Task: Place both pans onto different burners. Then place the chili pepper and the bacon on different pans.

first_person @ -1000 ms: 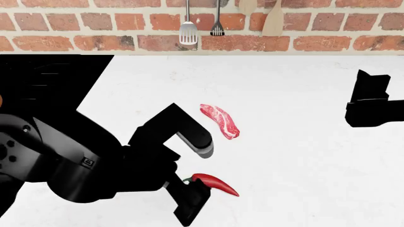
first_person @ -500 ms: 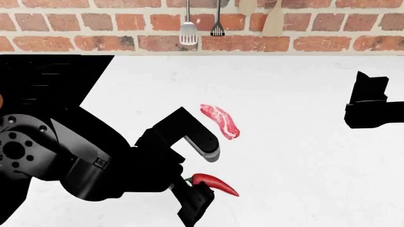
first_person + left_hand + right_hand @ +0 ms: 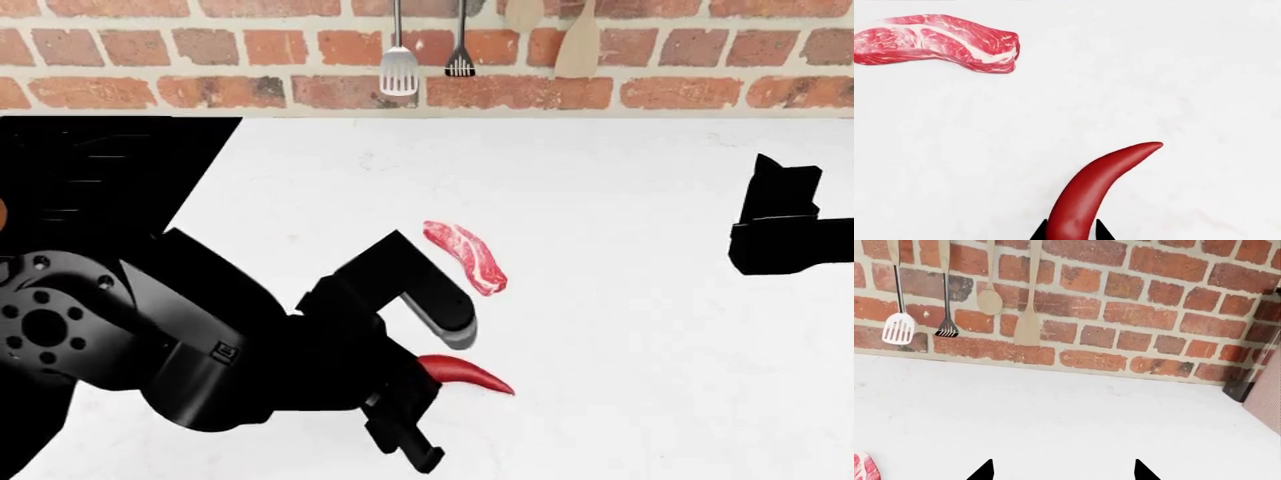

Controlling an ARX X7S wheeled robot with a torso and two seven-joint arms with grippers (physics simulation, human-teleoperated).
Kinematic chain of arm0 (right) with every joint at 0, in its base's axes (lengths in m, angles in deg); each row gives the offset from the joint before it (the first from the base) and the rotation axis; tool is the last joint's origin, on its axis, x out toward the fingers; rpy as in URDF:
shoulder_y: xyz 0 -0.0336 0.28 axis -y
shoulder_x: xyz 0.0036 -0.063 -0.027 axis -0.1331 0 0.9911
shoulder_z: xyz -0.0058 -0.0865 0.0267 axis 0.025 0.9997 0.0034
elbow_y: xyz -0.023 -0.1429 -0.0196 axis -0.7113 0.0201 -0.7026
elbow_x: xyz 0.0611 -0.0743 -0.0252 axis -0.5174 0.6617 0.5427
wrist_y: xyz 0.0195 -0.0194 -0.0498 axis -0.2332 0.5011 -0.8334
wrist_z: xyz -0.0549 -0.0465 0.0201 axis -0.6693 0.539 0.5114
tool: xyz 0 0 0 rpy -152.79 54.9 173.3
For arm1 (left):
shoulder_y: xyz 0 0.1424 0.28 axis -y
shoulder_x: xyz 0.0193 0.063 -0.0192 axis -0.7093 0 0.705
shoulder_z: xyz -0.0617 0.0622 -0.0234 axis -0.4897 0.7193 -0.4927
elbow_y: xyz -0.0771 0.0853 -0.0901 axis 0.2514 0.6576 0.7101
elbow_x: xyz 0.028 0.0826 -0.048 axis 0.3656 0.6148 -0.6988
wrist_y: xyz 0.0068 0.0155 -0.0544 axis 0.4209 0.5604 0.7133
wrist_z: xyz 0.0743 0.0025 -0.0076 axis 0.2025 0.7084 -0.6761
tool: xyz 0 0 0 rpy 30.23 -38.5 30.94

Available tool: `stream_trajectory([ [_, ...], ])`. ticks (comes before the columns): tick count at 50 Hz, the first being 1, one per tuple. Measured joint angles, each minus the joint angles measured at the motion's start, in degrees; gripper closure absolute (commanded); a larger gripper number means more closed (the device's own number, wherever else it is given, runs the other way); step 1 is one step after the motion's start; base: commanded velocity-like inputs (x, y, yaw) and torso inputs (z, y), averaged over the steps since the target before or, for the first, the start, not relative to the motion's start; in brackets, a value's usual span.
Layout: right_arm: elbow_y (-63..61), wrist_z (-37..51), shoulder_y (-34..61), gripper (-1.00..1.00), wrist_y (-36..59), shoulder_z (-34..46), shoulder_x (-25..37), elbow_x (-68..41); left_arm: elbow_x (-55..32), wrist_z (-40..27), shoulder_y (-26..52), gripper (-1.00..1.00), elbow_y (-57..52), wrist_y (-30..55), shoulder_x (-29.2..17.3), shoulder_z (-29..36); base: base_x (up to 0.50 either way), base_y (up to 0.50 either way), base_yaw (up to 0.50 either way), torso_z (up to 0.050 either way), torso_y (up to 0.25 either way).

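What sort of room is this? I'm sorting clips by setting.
Most likely a simulated kitchen: utensils hang on a brick wall, a black stovetop adjoins a white counter, where bacon and a chili pepper lie.

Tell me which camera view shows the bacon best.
The left wrist view: the bacon lies whole and close on the white counter, its fat streaks plain. The head view shows it whole but small, beyond the left tool. The right wrist view catches only a sliver at the picture's edge.
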Motion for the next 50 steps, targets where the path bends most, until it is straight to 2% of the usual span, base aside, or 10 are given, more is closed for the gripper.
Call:
stream_trajectory([
  [25, 0.45, 1.37, 0.54, -1.0, 1.05, -0.37, -1.21, -0.55, -8.89, -7.18, 6.11, 1.0, -6.09, -4.57, -5.12, -2.78, 0.0, 0.0, 0.0, 0.0, 0.0],
  [39, 2.62, 5.09, 3.34, -1.0, 4.22, -0.65, -4.49, -2.9, -12.85, -17.67, 16.53, 1.0, -7.24, -5.96, -11.77, -4.43, 0.0, 0.0, 0.0, 0.0, 0.0],
  [50, 6.64, 10.46, 8.57, -1.0, 9.59, 0.43, -10.98, -6.35, -15.86, -25.31, 25.44, 1.0, -7.08, -6.44, -18.43, -6.42, 0.0, 0.0, 0.0, 0.0, 0.0],
])
